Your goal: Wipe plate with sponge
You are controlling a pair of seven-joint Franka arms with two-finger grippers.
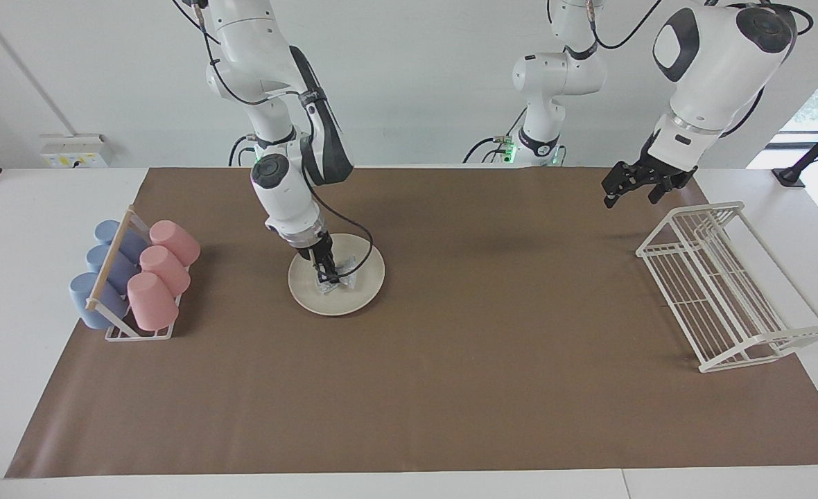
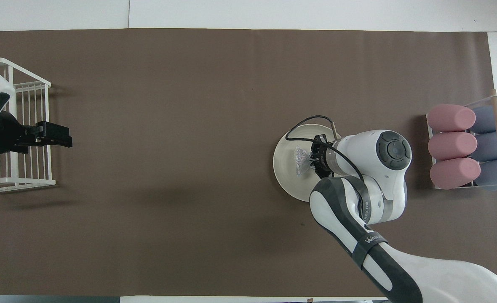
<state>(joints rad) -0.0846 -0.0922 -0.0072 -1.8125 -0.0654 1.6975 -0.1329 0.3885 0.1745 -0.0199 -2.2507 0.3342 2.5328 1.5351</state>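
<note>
My right tool (image 1: 326, 272) is clamped on the sponge (image 1: 336, 276) and presses it against the plate (image 1: 360, 284). The plate lies flat on the table (image 1: 450, 388), toward the right arm's end, beside the cup rack (image 1: 135, 277). The sponge sits near the plate's middle. In the overhead view its long axis runs nearer-to-farther from me, across the direction of a sweep along the table's length. The largest uncovered plate surface lies on the side of the sponge toward the left arm's end; I judge the next stroke should run that way, stopping short of the rim. My left tool (image 1: 632, 187) waits with its fingers apart, in the air beside the white wire rack (image 1: 728, 291), well apart from the plate. The right arm is the nearer one and carries the work.
</note>
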